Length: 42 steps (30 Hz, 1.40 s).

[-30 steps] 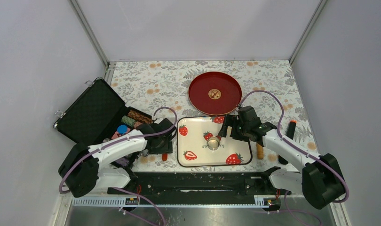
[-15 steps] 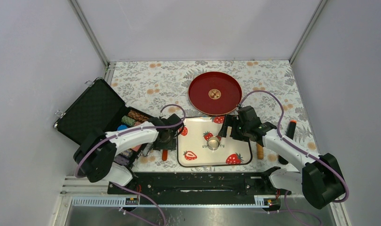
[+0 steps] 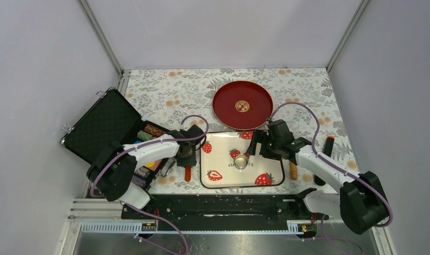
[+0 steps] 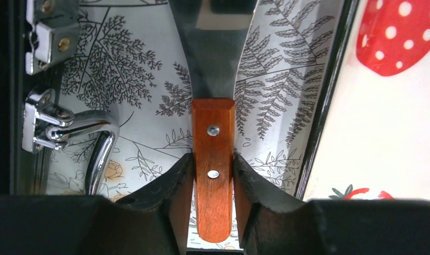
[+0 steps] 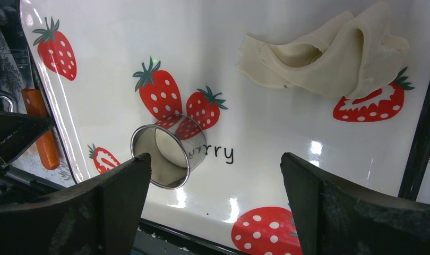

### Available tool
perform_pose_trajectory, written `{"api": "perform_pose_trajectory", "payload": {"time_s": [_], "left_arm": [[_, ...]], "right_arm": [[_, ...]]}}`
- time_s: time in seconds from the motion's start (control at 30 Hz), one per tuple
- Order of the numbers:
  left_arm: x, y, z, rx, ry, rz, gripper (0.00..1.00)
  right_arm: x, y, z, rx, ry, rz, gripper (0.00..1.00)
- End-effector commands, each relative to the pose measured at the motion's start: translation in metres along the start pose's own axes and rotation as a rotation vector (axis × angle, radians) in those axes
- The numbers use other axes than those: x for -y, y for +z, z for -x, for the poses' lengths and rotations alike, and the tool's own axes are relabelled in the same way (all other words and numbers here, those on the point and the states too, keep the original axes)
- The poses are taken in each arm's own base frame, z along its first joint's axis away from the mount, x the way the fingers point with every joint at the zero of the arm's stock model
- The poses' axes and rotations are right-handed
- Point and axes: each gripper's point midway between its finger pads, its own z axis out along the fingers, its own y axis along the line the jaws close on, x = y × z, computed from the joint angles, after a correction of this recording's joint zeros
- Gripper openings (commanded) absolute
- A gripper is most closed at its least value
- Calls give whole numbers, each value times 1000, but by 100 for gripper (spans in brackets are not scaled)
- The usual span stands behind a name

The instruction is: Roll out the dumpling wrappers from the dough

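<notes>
**Left jaws clamped on scraper handle, right jaws wide open over tray**

Floral-print tabletop [image 3: 308, 85] carries everything. An open black hard-shell case [image 3: 104, 127] sits at the left, lid folded back, with small coloured items inside that are too small to make out. A white rectangular strawberry-print tray [image 3: 223, 159] lies centre-near. A round red plate [image 3: 226, 109] with a gold centre emblem sits just behind it.

The left arm reaches into the strip of tabletop between case and tray. The left jaws are closed onto the orange-brown wooden handle of a flat metal-bladed scraper [image 4: 213, 159], with both fingers pressed against the handle's sides. The blade points away from the wrist camera.

The right jaws hang over the tray, spread wide with nothing between them.

The dough [image 5: 329, 58], a pale-cream ragged sheet folded over itself, lies on the tray near its edge and overlaps a printed strawberry. A tan wooden roller [image 3: 293, 170] rests on the tabletop just off the tray's right side, partly under the right arm. A small shiny metal ring cutter [image 5: 168, 158] sits on the tray beside the printed lettering, well apart from the dough. A pale round dumpling wrapper [image 5: 169, 149] shows inside it.
</notes>
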Motion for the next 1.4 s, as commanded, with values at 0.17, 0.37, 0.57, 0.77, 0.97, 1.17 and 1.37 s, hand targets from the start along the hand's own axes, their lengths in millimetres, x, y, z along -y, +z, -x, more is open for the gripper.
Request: {"api": "perform_pose_trajectory", "payload": {"time_s": [0.17,0.37,0.57,0.77,0.97,1.17,1.37], "left_arm": [[3,9,-2,-27,23,-7,13],[-3,11,-10,-38,13,3,14],[-8,13,-16,-39,3,4,14],[-9,15,-18,-31,-8,-9,13],[-9,16,-18,-28,-14,-19,13],[-10,16,-18,-24,-22,-24,13],[-10,17,-18,-23,-24,-33,13]], "right_arm": [[-15,-4,14,29,-20,42,99],[-21,-3,7,-89,-44,9,93],[-34,8,-17,-257,-93,-25,80],[-37,19,-28,-349,-131,-90,58],[-39,23,-33,-382,-147,-109,32],[-43,26,-36,-409,-163,-87,21],[-46,21,-34,-403,-188,-78,2]]}}
